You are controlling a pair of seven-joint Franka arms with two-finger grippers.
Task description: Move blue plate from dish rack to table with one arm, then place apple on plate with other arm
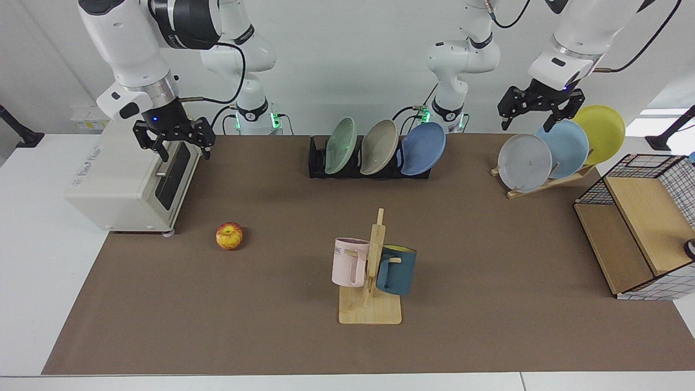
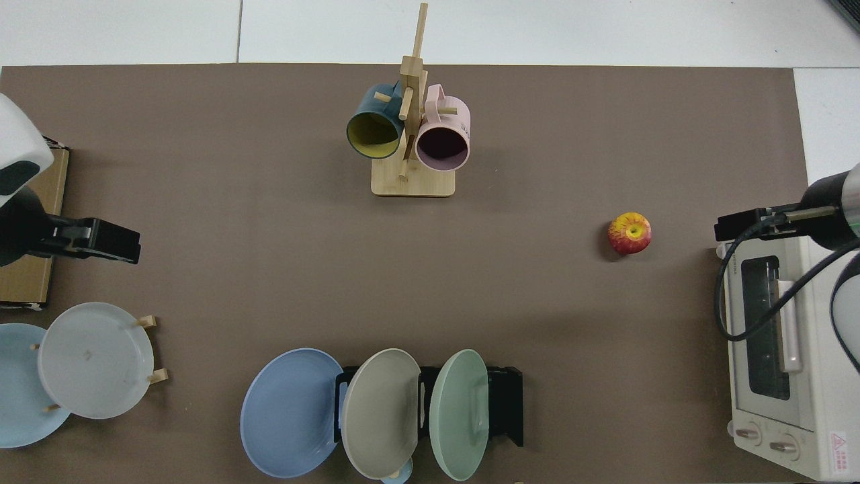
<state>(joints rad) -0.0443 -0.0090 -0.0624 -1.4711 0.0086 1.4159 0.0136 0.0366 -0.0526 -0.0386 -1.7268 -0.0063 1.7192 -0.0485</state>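
Observation:
The blue plate (image 1: 423, 148) (image 2: 292, 411) leans in the end slot of the black dish rack (image 1: 317, 163) (image 2: 505, 403), next to a beige and a green plate. The apple (image 1: 229, 235) (image 2: 629, 232) lies alone on the brown mat of the table (image 1: 488, 260). My left gripper (image 1: 525, 122) (image 2: 101, 240) hangs open above the wooden plate stand, well to the side of the dish rack. Above the toaster oven's front, my right gripper (image 1: 183, 149) (image 2: 746, 225) is open too, a short way behind the apple. Neither holds anything.
A wooden plate stand (image 1: 543, 182) carries grey, pale blue and yellow plates. A mug tree (image 1: 372, 271) with a pink and a teal mug stands mid-table. A toaster oven (image 1: 130, 184) sits near the apple, and a wire-and-wood shelf (image 1: 635, 233) stands at the opposite end.

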